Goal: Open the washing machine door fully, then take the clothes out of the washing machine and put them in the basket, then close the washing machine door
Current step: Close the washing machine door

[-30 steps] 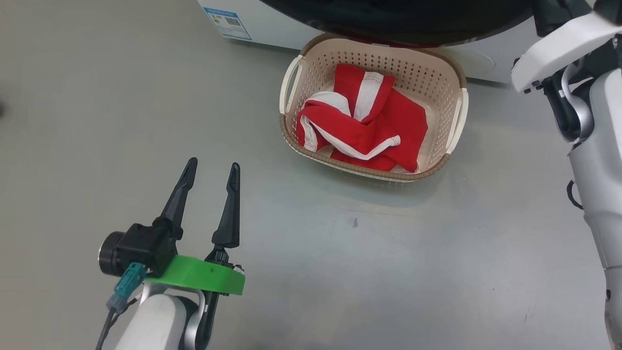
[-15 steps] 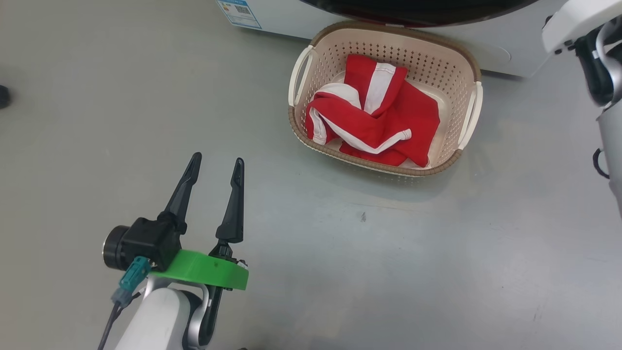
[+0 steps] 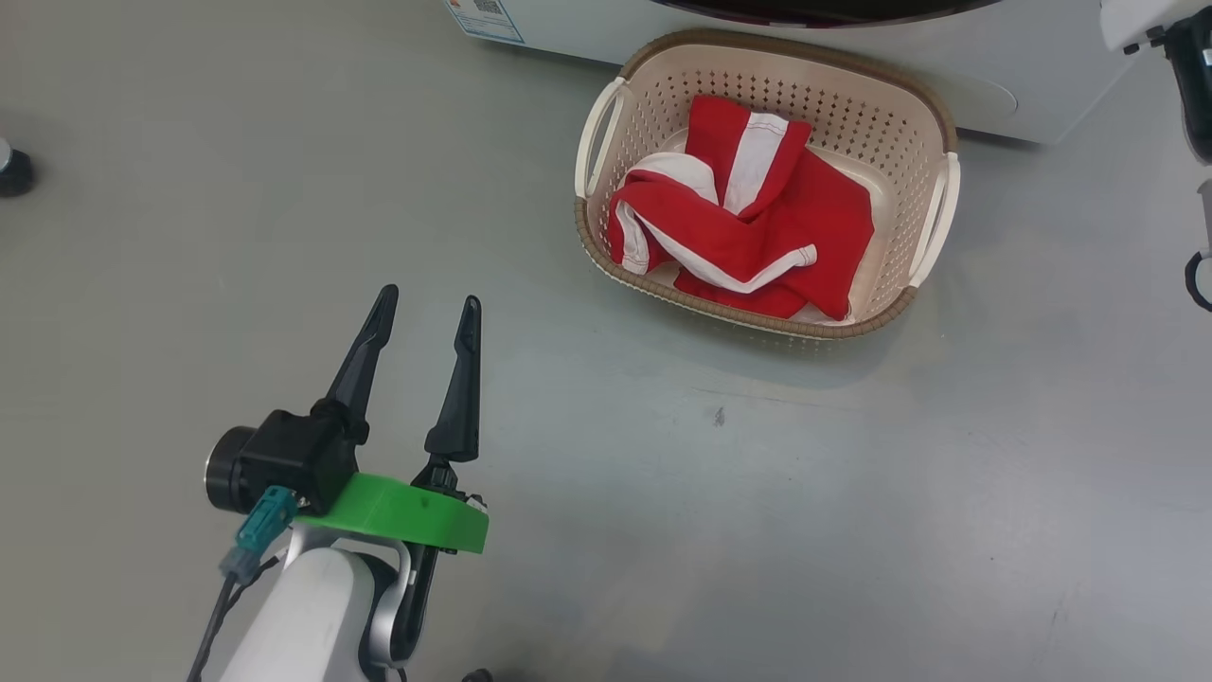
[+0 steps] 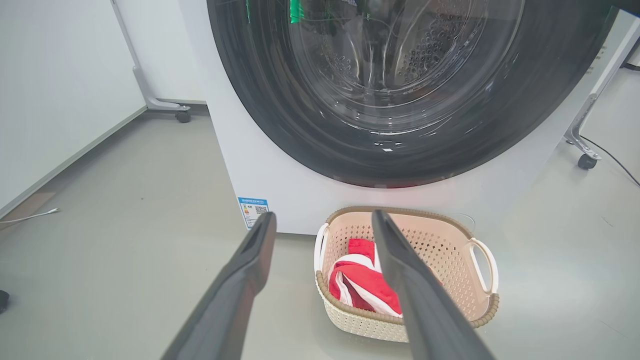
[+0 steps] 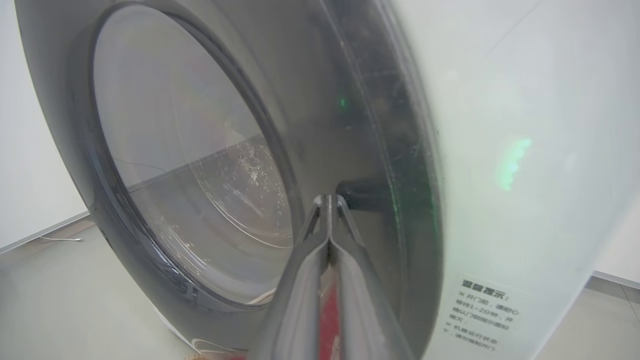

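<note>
The cream basket (image 3: 933, 128) stands on the floor against the white washing machine (image 3: 985, 76), and the red clothes (image 3: 757, 242) with white bands lie inside it. The glossy black washing machine door (image 4: 280, 125) lies flat against the machine's front above the basket (image 4: 482, 300) and clothes (image 4: 362, 287). My left gripper (image 3: 429, 296) hovers open and empty over the floor, left of and nearer than the basket. My right gripper (image 5: 328, 198) is shut on nothing, its tips at the door (image 5: 380, 150), close to its right rim.
A blue sticker (image 4: 253, 209) marks the machine's lower left corner. Frame legs on castors stand to the left (image 4: 182, 116) and right (image 4: 585, 161) of the machine. A thin cable (image 4: 30, 216) lies by the left wall. Part of my right arm (image 3: 1195, 95) crosses the upper right.
The head camera has shifted. The door's black edge, which overhung the basket's back rim, has drawn back to the machine. My right arm has moved up and right. My left gripper stays open.
</note>
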`<state>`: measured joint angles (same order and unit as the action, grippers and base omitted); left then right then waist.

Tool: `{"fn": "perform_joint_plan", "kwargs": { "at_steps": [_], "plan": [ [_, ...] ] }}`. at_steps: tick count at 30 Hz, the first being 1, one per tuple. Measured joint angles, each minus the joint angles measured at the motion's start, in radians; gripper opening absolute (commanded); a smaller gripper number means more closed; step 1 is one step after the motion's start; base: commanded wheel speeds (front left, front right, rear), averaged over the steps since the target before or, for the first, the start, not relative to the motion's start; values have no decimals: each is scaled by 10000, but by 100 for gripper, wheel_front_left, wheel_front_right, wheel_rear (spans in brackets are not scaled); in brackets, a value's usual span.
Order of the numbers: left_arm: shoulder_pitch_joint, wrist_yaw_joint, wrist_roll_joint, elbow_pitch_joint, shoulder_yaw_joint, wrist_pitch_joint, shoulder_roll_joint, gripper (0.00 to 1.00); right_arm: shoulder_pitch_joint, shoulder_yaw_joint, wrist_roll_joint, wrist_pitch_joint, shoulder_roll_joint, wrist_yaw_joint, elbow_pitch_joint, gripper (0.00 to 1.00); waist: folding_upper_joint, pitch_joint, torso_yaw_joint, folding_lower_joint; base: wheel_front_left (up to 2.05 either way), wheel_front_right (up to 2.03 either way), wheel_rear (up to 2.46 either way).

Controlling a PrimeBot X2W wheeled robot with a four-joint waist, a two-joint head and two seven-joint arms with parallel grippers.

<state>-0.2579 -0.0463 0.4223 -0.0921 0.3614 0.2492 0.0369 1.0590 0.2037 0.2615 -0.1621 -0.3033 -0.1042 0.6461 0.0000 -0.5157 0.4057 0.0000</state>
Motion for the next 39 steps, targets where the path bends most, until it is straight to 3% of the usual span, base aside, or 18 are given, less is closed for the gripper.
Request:
{"fn": "perform_joint_plan", "kwargs": {
  "at_steps": [14, 30, 31, 33, 34, 39],
  "plan": [
    [-97, -4, 0, -128, -226, 29, -33, 100, -275, 617, 142, -650, 671, -92, 477, 0, 0, 318, -329, 0, 0, 0, 0],
    [63, -4, -134, -435, -531, 29, -4, 100, -3719, 694, 750, -899, 1110, -174, -196, 0, 0, 1359, -1097, 0, 0, 0, 0],
    [147, -6, -150, -443, -589, 29, 36, 100, -3956, 694, 756, -899, 1172, -174, -307, 13, 1, 1432, -1172, 0, 0, 0, 0],
    [317, -4, -224, -562, -635, 29, 171, 100, -4486, 500, 861, -899, 1298, -174, -713, 80, 0, 1661, -1398, 0, 0, 0, 0],
    [369, -4, -224, -575, -640, 29, 182, 100, -4651, 445, 871, -899, 1315, -174, -838, 100, 0, 1741, -1472, 0, 0, 0, 0],
    [510, -4, -226, -621, -700, 29, 247, 100, -5654, 146, 903, -899, 1453, -163, -1243, 100, 0, 2169, -1842, 0, 0, 0, 0]
  ]
}}
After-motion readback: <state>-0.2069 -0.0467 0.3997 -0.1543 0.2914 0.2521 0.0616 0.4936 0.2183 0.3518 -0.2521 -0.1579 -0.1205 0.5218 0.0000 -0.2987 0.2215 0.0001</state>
